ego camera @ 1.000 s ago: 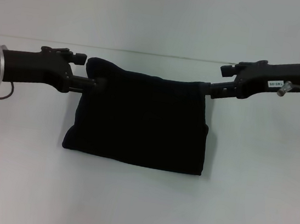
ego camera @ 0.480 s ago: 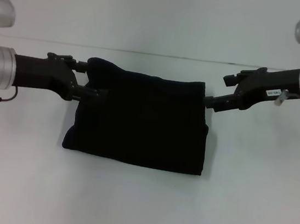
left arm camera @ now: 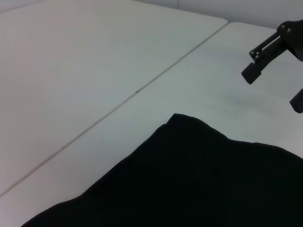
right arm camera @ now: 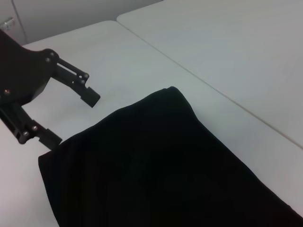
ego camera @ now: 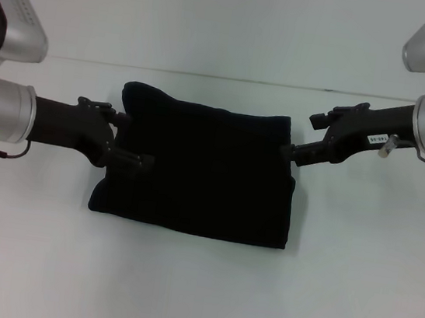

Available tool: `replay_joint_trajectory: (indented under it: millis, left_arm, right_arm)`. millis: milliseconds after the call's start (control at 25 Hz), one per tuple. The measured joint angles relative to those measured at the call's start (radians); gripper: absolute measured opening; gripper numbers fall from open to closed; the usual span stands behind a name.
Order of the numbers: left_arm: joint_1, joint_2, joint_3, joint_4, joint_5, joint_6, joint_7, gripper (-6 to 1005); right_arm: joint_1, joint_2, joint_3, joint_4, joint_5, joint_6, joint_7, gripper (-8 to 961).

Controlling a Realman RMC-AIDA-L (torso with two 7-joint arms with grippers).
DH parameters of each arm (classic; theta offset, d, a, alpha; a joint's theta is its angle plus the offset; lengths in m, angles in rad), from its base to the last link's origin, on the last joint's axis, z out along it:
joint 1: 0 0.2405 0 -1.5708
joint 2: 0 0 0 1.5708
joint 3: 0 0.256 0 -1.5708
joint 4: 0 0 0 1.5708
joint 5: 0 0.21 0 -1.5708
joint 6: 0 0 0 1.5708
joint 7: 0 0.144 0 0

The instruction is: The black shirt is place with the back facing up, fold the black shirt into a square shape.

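The black shirt (ego camera: pixel 203 173) lies folded into a rough rectangle in the middle of the white table, with no lettering showing. My left gripper (ego camera: pixel 133 139) is at the shirt's left edge, open, with its fingers over the cloth's border and nothing held. The right wrist view shows that gripper (right arm camera: pixel 71 118) with its fingers spread beside the shirt (right arm camera: pixel 156 165). My right gripper (ego camera: pixel 302 135) is open at the shirt's far right corner. In the left wrist view it (left arm camera: pixel 274 87) hangs just beyond the shirt (left arm camera: pixel 199 179), apart from the cloth.
The white table (ego camera: pixel 194 298) extends bare in front of the shirt and on both sides. A seam (ego camera: pixel 223 76) between two tabletops runs across just behind the shirt.
Both grippers have come down a little. The left one has moved nearer along the left edge and the right one is still at the shirt's far right corner. The shirt has stayed put.
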State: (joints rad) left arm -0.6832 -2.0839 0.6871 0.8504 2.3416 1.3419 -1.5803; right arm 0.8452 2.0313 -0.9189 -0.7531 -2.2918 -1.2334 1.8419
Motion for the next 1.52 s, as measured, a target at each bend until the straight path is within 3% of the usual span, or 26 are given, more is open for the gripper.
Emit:
replay_joint_trajectory:
  millis: [1520]
  left_arm:
    - [-0.001,-0.004,0.011,0.008,0.012,-0.003,0.001,921]
  right_arm:
    - [0.006,0.015,-0.014,0.0,0.005,0.035,-0.01,928]
